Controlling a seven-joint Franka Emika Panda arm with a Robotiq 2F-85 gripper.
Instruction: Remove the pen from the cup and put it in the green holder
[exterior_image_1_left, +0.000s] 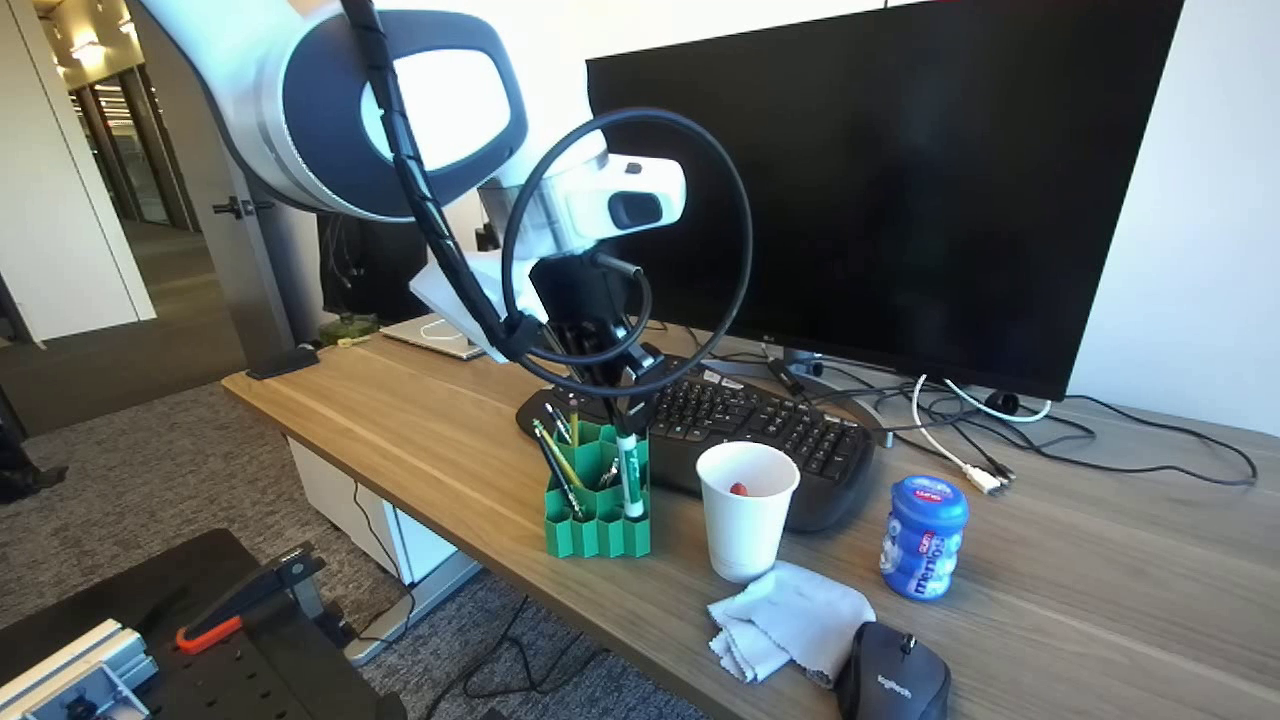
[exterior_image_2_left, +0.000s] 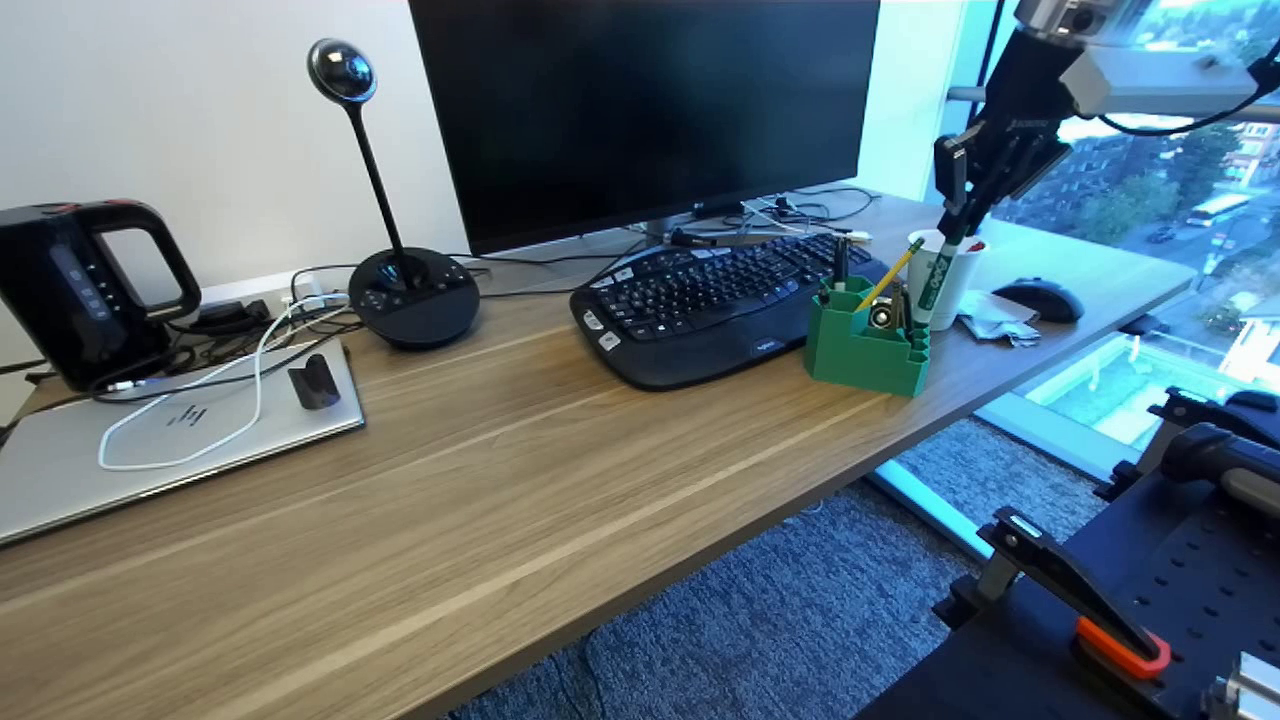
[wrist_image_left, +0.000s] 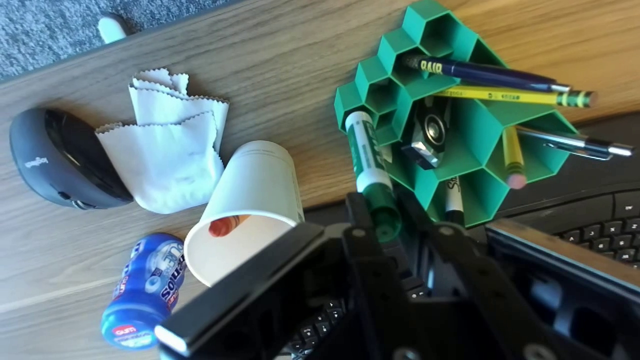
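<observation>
The pen (wrist_image_left: 367, 150), a white and green marker with a dark green cap, stands steeply tilted with its cap upward. My gripper (wrist_image_left: 381, 202) is shut on that cap, one finger on each side. In both exterior views the pen's lower end lies at the corner of the green holder (exterior_image_1_left: 597, 537) nearest the cup; whether the tip sits inside a small cell or just over it, I cannot tell. Upright beside the holder is the white cup (exterior_image_1_left: 742, 520), apart from the pen, with a red-tipped object (wrist_image_left: 227, 226) inside.
Several pens and pencils fill other cells of the holder, including a yellow pencil (wrist_image_left: 500, 95). A keyboard (exterior_image_1_left: 720, 420) lies behind it, below a monitor (exterior_image_1_left: 880, 200). Near the cup are a cloth (exterior_image_1_left: 795, 620), a mouse (exterior_image_1_left: 895, 680) and a blue gum container (exterior_image_1_left: 925, 540).
</observation>
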